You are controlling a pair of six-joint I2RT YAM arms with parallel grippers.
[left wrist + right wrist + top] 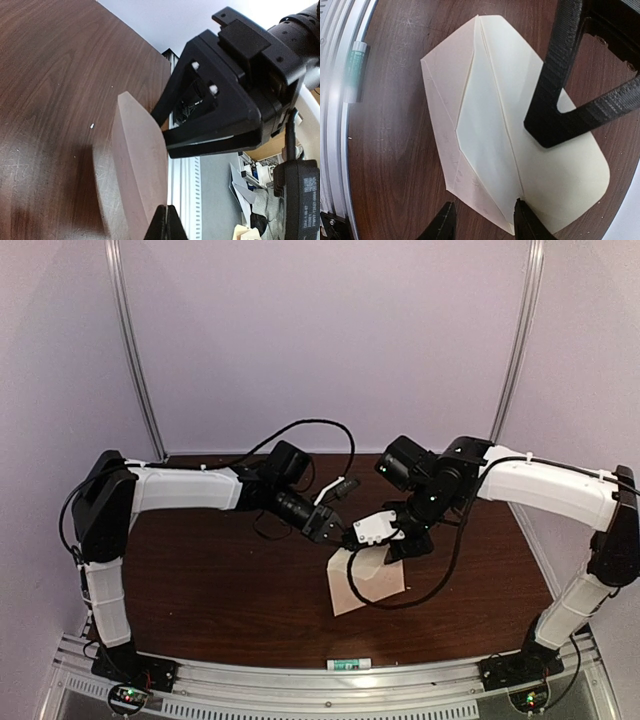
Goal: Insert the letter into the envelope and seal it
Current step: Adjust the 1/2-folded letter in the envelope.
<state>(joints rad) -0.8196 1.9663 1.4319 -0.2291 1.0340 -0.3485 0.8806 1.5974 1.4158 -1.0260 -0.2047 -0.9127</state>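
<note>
The envelope (365, 585) was held up above the dark wood table (220, 580) near its front edge (seamed side up). The left gripper (165, 224) had its fingers pressed together, tips over the paper. The right gripper (484, 219) was partly open at the envelope's edge.

We were looking at a dark brown wood-grain table (220, 580), scuffed pale in places and catching a soft sheen. Behind it rose plain lilac-white walls (330, 330), and we saw two slim metal poles (135, 350) curving up on either side. Along the near edge ran a ridged aluminium rail (300, 672), and on it lay a small green-labelled tube (347, 664).
</note>
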